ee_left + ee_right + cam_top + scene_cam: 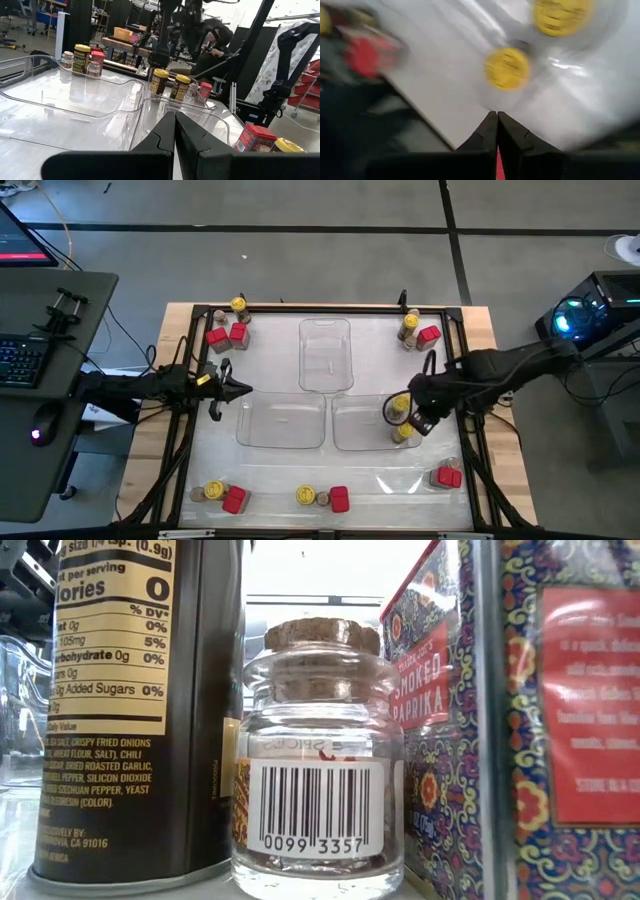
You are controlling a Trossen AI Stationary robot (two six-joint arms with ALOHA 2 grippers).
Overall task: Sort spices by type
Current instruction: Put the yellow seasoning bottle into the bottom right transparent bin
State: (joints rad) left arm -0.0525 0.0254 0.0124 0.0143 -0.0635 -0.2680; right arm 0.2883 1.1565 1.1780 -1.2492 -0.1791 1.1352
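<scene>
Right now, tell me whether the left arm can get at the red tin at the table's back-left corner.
Probably yes: the left gripper waits shut close to that red tin, with only bare table between them.

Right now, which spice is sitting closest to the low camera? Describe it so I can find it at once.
Go to the near edge of the table, to the middle cluster of three. Between the tall dark label-wrapped jar and the red smoked paprika tin stands the small clear glass jar. It alone has a cork stopper and a white barcode sticker, and it is the shortest of the three.
</scene>
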